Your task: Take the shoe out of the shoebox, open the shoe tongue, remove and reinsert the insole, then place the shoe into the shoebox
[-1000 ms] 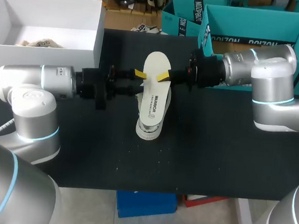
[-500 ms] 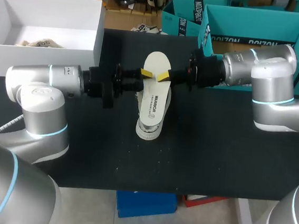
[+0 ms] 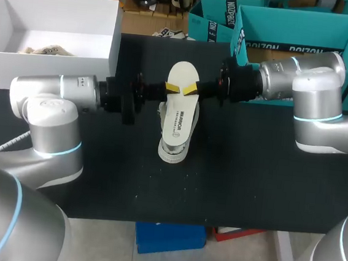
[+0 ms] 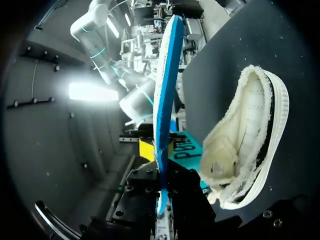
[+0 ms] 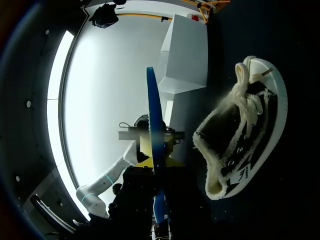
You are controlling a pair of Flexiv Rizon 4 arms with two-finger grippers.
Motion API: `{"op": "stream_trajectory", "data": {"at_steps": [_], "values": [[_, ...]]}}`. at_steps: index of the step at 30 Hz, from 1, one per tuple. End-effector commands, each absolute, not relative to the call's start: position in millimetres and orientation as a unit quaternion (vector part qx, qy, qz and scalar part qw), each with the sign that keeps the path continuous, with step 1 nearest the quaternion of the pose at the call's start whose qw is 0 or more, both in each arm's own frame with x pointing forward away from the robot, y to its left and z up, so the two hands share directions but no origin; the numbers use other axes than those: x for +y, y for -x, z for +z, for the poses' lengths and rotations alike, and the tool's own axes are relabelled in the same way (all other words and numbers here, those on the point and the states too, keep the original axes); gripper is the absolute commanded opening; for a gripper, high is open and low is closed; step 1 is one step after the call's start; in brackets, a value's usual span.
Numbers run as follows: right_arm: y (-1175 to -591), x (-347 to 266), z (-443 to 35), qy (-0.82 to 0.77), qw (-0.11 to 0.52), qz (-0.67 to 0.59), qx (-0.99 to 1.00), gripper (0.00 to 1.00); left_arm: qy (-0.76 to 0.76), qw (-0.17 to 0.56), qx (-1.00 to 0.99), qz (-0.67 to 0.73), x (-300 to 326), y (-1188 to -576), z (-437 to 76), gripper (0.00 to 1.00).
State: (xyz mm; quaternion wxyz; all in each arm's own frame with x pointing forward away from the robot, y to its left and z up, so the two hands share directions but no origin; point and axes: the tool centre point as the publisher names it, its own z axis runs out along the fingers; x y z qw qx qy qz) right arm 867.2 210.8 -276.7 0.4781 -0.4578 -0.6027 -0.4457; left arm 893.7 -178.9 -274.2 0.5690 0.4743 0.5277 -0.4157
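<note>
Fleecy cloth lining is being shown inside the shoe (image 4: pixel 250 145); the smooth white insole (image 3: pixel 180 116) is being held over a matt black table (image 3: pixel 250 175).

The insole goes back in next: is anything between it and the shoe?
Nothing visible does. The insole, in the right gripper, hangs above the shoe, whose opening is uncovered; the left gripper is at the insole's side.

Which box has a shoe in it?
The white shoebox on the left: the other shoe lies on its floor. The teal boxes on the right show none in the part that can be seen.
</note>
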Motion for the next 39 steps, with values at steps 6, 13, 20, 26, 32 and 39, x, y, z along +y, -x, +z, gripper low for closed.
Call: {"op": "stream_trajectory", "data": {"at_steps": [6,13,20,26,32,39], "values": [[-866,210,-272,0.486,0.455,-0.447,-0.597,1.00,-0.485,0.554,0.539,-0.409,-174,-888,-273,0.00],[-854,195,-267,0.528,0.417,-0.460,-0.579,1.00,-0.510,0.500,0.573,-0.404,-158,-870,-271,0.00],[-835,169,-266,0.576,0.379,-0.459,-0.560,1.00,-0.533,0.421,0.614,-0.401,-141,-844,-274,0.00],[-814,149,-260,0.612,0.347,-0.454,-0.547,1.00,-0.550,0.374,0.636,-0.391,-122,-820,-281,0.00],[-793,133,-251,0.653,0.308,-0.448,-0.528,1.00,-0.560,0.341,0.648,-0.387,-103,-796,-286,0.00],[-767,118,-236,0.690,0.258,-0.447,-0.507,1.00,-0.574,0.317,0.645,-0.392,-92,-771,-292,0.00]]}}
